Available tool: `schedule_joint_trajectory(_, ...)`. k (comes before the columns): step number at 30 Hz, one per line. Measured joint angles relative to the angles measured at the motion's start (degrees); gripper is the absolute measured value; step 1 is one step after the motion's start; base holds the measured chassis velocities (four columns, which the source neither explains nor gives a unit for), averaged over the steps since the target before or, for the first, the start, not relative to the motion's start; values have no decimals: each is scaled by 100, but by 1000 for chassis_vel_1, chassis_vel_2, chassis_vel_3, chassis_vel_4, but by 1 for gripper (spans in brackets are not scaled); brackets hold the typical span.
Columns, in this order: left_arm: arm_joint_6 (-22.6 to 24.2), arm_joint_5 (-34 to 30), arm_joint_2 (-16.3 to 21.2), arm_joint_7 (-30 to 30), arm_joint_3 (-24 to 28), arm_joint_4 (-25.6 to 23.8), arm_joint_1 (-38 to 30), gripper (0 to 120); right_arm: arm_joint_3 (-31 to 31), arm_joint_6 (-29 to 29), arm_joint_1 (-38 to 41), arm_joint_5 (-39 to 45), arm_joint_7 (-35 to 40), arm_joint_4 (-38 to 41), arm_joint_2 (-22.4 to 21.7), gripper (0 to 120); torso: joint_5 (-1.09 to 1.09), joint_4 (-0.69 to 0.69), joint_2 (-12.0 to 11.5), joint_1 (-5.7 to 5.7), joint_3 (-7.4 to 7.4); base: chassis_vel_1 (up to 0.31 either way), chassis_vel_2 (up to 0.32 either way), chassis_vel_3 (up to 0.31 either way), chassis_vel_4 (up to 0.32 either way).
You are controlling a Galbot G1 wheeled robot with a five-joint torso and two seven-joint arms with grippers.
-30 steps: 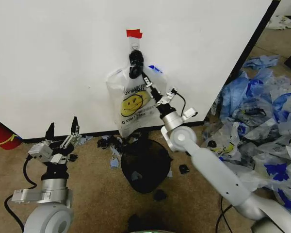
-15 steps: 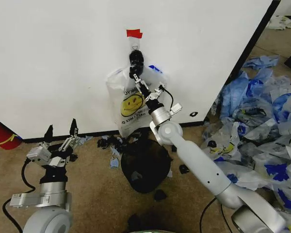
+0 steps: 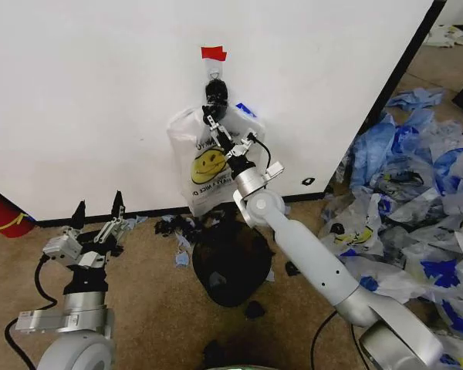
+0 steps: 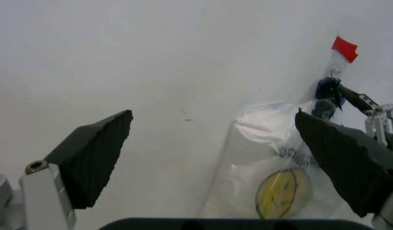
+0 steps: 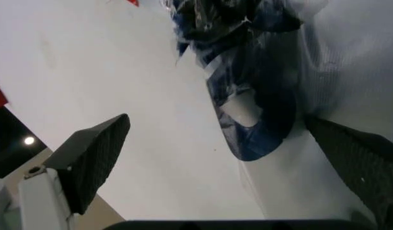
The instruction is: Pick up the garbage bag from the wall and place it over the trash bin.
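Note:
The garbage bag, whitish with a yellow smiley face, hangs on the white wall from a dark knot under a strip of red tape. My right gripper reaches up to the bag's top just below that knot. In the right wrist view it is open, and the bag's blue handle loop lies between the fingers. The black trash bin stands on the floor right under the bag. My left gripper hangs open low at the left, far from the bag.
A heap of blue and whitish bags covers the floor on the right. Black and blue scraps lie around the bin. A red object sits at the wall's foot, far left. Bare brown floor lies between the left arm and the bin.
My right arm has swung left and stretched toward the wall, bringing its gripper up against the bag's top. The left gripper has sunk slightly.

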Motion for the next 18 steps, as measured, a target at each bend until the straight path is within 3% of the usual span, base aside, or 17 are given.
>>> schedule_joint_trajectory(11, -7, 36, -8, 3, 80, 47, -9, 100, -1, 2, -35, -81, -13, 30, 28, 90, 0, 0, 0, 0, 0, 0, 0, 0, 0)
schedule_joint_trajectory(16, -17, 103, -21, 6, 215, 143, -51, 100, 9, 29, -67, -140, -43, 18, 15, 67, 0, 0, 0, 0, 0, 0, 0, 0, 0)
schedule_joint_trajectory(18, -20, 113, -26, 7, 229, 173, -54, 100, 15, 38, -79, -153, -43, 17, 14, 64, 0, 0, 0, 0, 0, 0, 0, 0, 0)
